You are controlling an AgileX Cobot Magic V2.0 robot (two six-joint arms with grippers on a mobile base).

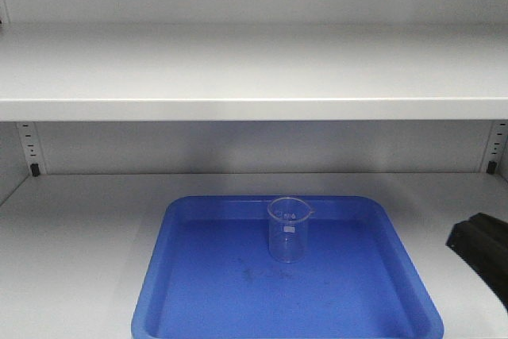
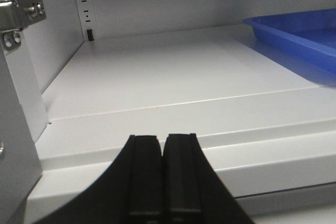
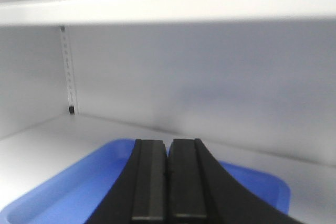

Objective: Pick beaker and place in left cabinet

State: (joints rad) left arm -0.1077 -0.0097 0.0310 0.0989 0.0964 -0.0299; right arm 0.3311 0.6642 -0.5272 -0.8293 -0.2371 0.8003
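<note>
Front cam: beaker (image 1: 287, 229) upright, centre-back of blue tray (image 1: 198, 291) on cabinet shelf (image 1: 79, 252), so placement looks done.
L wrist: left gripper (image 2: 163, 145) fingers together, empty, at shelf edge, beside tray.
R wrist: right gripper (image 3: 168, 148) pads together, nothing held, over tray.

Soft, even, dim-grey light; right wrist view blurred, faint shadows.

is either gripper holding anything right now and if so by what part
Nothing is held. The left gripper and right gripper are both shut with nothing between their fingers. The beaker stands upright, untouched, in the blue tray.
</note>
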